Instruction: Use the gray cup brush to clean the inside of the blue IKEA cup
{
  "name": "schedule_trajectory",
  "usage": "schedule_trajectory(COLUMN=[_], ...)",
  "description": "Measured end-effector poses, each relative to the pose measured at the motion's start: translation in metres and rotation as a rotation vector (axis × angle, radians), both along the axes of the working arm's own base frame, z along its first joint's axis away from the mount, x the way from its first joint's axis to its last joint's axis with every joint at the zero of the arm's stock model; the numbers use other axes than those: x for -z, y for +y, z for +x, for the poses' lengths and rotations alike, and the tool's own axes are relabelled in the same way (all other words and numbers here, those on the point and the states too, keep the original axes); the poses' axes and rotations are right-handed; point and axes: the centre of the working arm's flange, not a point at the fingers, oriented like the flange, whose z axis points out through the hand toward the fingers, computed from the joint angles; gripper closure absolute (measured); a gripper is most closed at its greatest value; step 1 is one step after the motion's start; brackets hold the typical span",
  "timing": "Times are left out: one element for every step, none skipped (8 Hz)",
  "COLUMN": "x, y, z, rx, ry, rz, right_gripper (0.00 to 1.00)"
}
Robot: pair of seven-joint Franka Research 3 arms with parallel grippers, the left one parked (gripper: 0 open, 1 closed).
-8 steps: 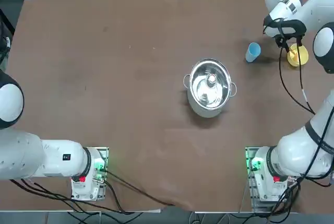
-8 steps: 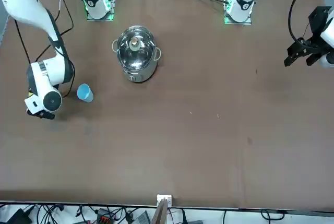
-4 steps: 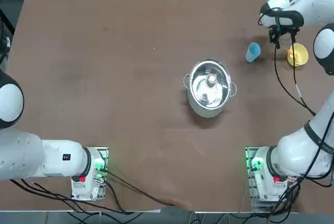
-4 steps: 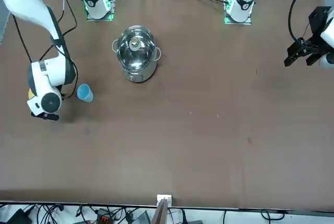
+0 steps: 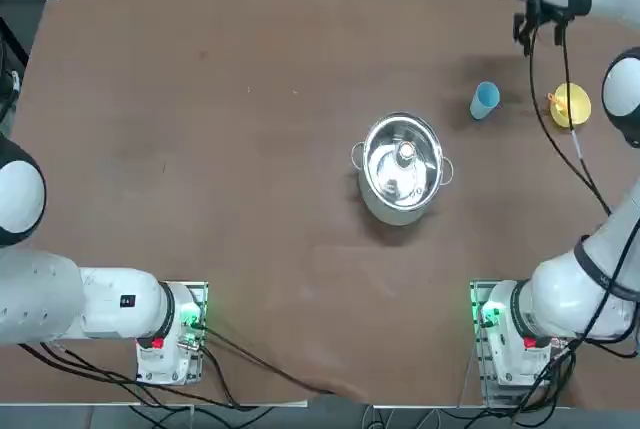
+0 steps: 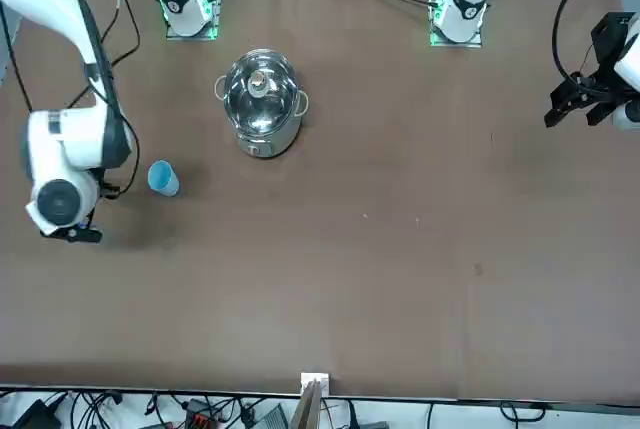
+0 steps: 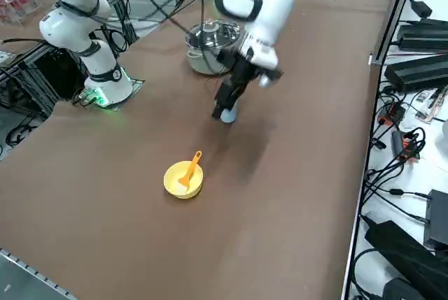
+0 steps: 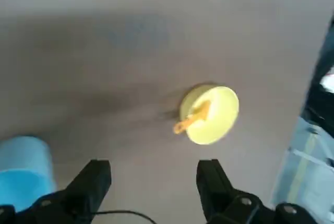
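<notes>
The right gripper [image 8: 151,182], fingers spread and empty, hangs high near the table's [image 5: 200,149] far right corner. The small blue plastic cup [image 5: 484,100] stands there, beside a yellow bowl [image 5: 571,105] with an orange-handled tool. No gray brush is visible, so the step is unclear.

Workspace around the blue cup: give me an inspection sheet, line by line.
Surface: brown table, bare over most of its area.
Job's things: blue cup standing on the table beyond the pot; no gray cup brush seen in any view.
Clutter: steel pot with lid near the middle; yellow bowl with an orange utensil in it, apart from the cup.
Hands: right hand open and empty, raised above the table near the cup and bowl.
Cables: a black cable hangs from the right arm; loose leads lie along the table's far edge.
Surroundings: black boxes and wiring on the floor beside the table.
</notes>
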Motion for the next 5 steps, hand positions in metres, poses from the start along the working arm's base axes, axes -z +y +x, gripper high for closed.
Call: schedule_trajectory(x=[-0.037, -0.067, -0.088, -0.103, -0.117], y=[0.008, 0.018, 0.034, 0.050, 0.059], z=[0.012, 0.020, 0.023, 0.022, 0.021], rx=[0.002, -0.008, -0.019, -0.026, -0.034], ry=[-0.066, -0.117, -0.142, -0.159, -0.179], rz=[0.050, 0.084, 0.129, 0.180, 0.212], right_gripper=[0.00, 0.00, 0.00, 0.00, 0.00])
